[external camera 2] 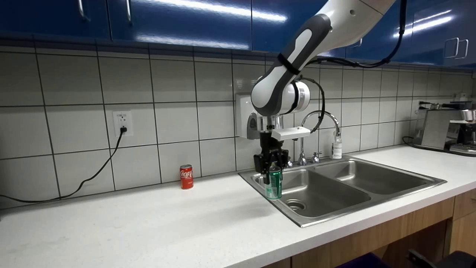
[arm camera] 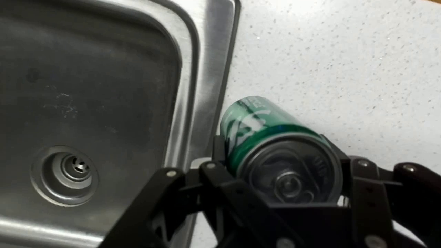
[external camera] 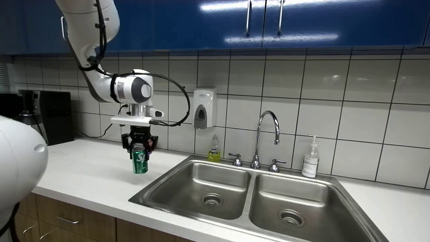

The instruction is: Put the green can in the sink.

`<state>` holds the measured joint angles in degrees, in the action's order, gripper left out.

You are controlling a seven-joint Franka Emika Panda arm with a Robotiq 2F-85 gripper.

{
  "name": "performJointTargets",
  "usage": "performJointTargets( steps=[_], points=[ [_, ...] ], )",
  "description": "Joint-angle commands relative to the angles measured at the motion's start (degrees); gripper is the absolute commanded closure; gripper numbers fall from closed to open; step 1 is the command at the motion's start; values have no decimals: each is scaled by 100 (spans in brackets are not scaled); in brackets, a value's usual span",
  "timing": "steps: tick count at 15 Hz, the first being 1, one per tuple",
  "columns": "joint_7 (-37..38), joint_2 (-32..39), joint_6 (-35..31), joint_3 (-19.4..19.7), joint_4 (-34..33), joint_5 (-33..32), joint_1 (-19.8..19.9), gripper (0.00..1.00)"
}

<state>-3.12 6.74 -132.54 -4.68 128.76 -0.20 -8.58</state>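
The green can [external camera: 139, 164] has a silver top and is held upright in the air, above the white counter beside the sink's left edge. My gripper [external camera: 140, 155] points down and is shut on it near its top, one finger on each side. In an exterior view the green can [external camera 2: 274, 188] overlaps the corner of the sink [external camera 2: 293, 217]. In the wrist view the green can [arm camera: 258, 120] is between my fingers, just right of the sink's rim [arm camera: 206, 86]. The left basin [external camera: 178, 195] and its drain show nothing lying inside.
A small red can [external camera 2: 186, 177] stands on the counter by the wall. A chrome faucet [external camera: 258, 141] rises behind the sink, with a yellow soap bottle [external camera: 214, 151] and a pump bottle [external camera: 310, 163] at the back. A soap dispenser [external camera: 205, 107] hangs on the wall.
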Motion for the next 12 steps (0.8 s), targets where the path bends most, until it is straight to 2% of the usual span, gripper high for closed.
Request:
performJointTargets(
  steps=[1, 7, 12],
  points=[
    [281, -133, 124, 257, -45, -151, 359, 61],
    [418, 4, 47, 825, -166, -84, 944, 61],
    [297, 618, -188, 1087, -665, 113, 1300, 61]
  ],
)
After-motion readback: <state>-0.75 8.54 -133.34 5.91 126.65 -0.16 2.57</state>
